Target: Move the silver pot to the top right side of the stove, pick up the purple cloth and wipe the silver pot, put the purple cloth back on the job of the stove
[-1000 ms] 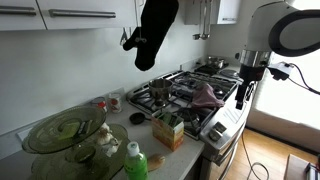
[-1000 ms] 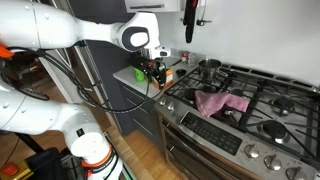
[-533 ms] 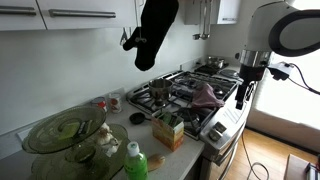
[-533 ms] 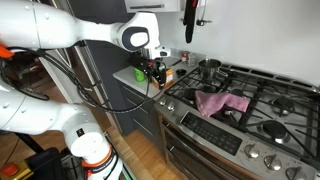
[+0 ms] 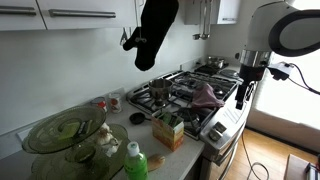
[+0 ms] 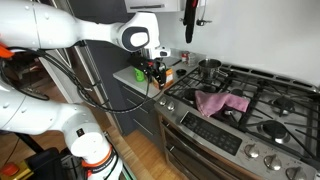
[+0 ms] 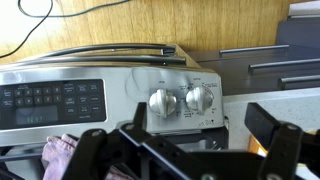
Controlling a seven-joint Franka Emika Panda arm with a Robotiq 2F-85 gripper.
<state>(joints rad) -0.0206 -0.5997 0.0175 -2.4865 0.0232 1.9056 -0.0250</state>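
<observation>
The arm reaches out over the front edge of the stove (image 6: 240,105), with the pincer (image 6: 152,72) hanging above the corner where the surface (image 6: 135,76) meets the cooktop. In the wrist view the pincer (image 7: 190,150) stands wide, its two dark fingers (image 7: 272,140) spread far apart with nothing between them. Below it that view shows the control panel (image 7: 60,100) and two silver knobs (image 7: 181,100), and beyond them the oven handle (image 7: 110,52) and wooden floor (image 7: 150,20).

The purple cloth (image 6: 220,101) lies crumpled on the grates near the front middle of the stove; in an exterior view it shows as a pinkish heap (image 5: 205,95). A corner of it peeks into the wrist view at the lower left (image 7: 60,155).

The silver pot (image 6: 209,68) sits on a rear burner, well apart from the pincer and behind the cloth. It is plain to see in an exterior view (image 5: 213,64).

On the surface beside the stove stand a green plate (image 5: 65,130), a green bottle (image 5: 135,160) and a box (image 5: 168,130).
</observation>
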